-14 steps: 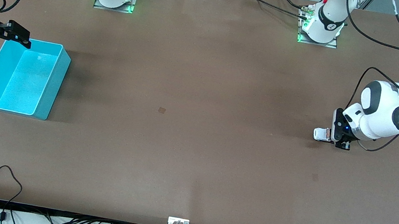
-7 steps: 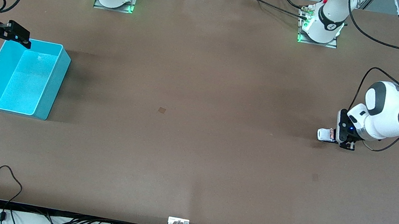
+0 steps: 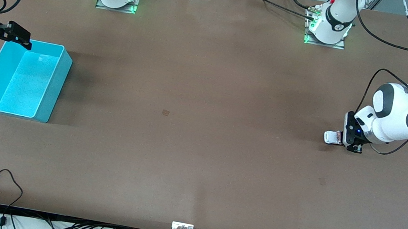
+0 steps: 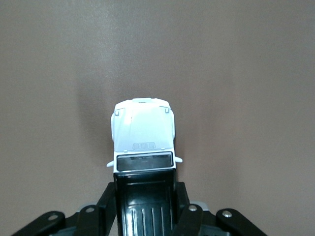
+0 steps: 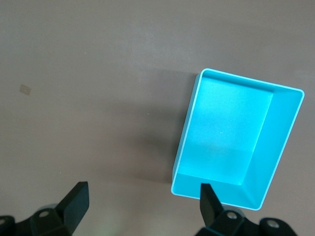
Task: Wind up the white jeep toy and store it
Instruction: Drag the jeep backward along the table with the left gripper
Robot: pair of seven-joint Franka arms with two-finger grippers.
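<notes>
My left pincer is clamped on the rear of the white jeep toy, low at the desk toward the left arm's end. My right pincer waits with fingers spread wide over the cyan bin's rim.

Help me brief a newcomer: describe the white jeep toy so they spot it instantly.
Look toward the left arm's end of the brown table, under the left gripper. Its jaws are shut on the white jeep toy: tiny, white hood, black rear.
</notes>
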